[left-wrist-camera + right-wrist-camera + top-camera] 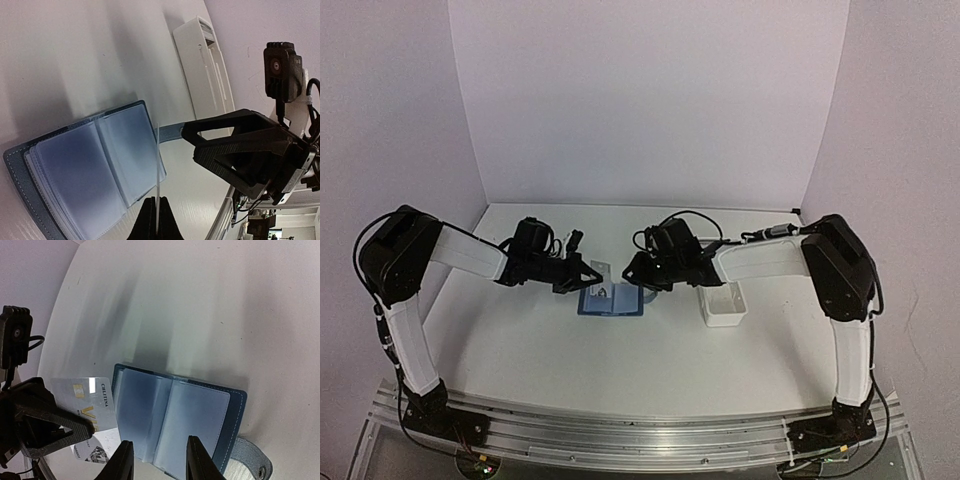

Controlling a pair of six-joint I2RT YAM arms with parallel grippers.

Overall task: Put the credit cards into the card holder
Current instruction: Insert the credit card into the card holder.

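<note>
The blue card holder (616, 303) lies open on the table, with its clear sleeves up (90, 165) (175, 415) and its strap and snap (255, 465) out to one side. My left gripper (156, 217) is shut on a pale credit card (158, 170), which stands edge-on over the holder's edge. In the right wrist view this card (87, 402) shows its printed face. My right gripper (160, 462) is open and empty, its fingers spread over the holder's near edge.
A long white tray (724, 303) stands just right of the card holder and also shows in the left wrist view (205, 65). The two grippers (588, 275) (640, 272) face each other closely above the holder. White walls enclose the table at the back and sides.
</note>
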